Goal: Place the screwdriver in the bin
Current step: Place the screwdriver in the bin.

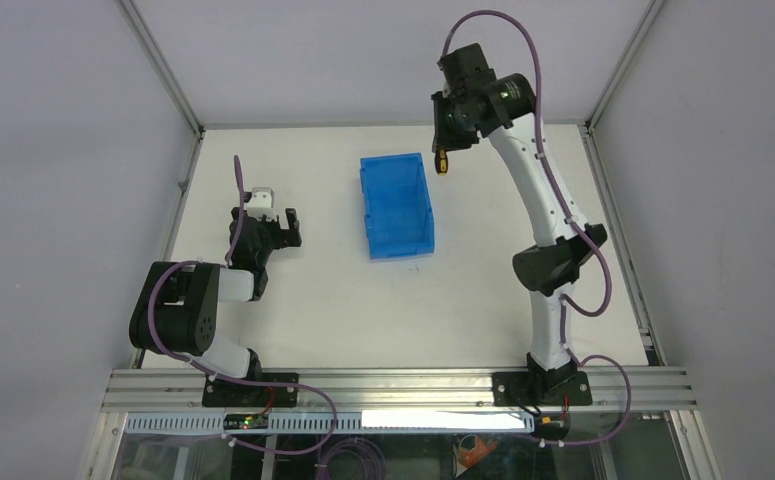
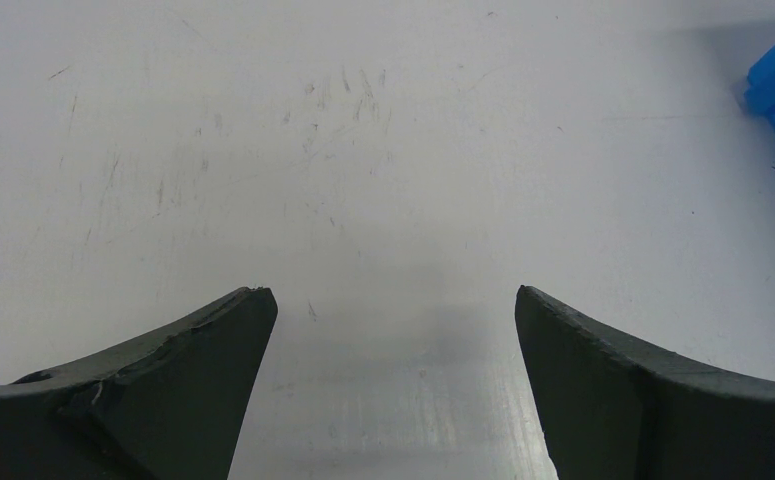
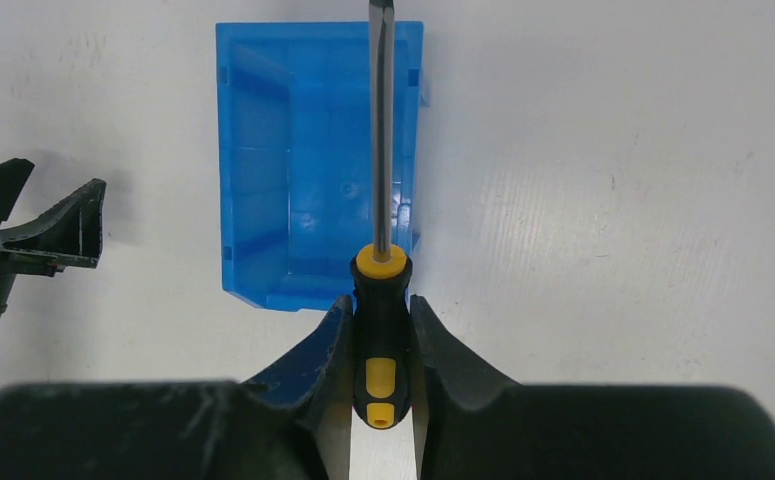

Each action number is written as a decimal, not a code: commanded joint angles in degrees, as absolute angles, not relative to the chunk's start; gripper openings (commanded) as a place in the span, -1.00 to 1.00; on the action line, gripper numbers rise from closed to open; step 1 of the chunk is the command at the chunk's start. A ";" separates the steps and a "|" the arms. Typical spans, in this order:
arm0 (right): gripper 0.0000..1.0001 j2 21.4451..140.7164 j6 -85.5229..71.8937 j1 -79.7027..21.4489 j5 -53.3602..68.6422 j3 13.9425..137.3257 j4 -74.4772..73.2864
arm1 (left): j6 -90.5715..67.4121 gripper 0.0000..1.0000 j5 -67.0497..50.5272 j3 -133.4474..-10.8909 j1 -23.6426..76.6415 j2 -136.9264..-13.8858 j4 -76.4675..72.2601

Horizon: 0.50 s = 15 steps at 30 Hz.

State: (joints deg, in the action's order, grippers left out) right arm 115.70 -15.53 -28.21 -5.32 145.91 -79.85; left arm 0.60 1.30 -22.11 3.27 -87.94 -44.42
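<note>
Currently the right gripper [image 3: 381, 305] is raised off the surface [image 3: 613, 200], jaws clamped on the screwdriver [image 3: 382, 200] by its black-yellow handle. From the wrist view, the shaft crosses the right part of the bin [image 3: 263, 150]. The left gripper [image 2: 392, 292] sits low, left of the bin, jaws spread wide.

In the right gripper [image 3: 380, 310], whose fingers [image 3: 448, 360] are black, the screwdriver [image 3: 383, 180] has a black handle with orange-yellow patches and a dark grey shaft. Beyond it the bin [image 3: 283, 170] is translucent blue and the table [image 3: 613, 200] white.
</note>
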 commanded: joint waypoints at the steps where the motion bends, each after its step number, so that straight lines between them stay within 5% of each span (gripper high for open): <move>1: -1.00 118.42 -16.34 -29.94 -3.28 149.36 -80.13 | 0.09 0.98 0.09 -21.97 2.65 -86.28 -45.88; 15: -1.00 128.56 -18.22 -35.71 -5.41 147.82 -78.20 | 0.16 0.98 0.09 -21.97 2.67 -86.31 -45.88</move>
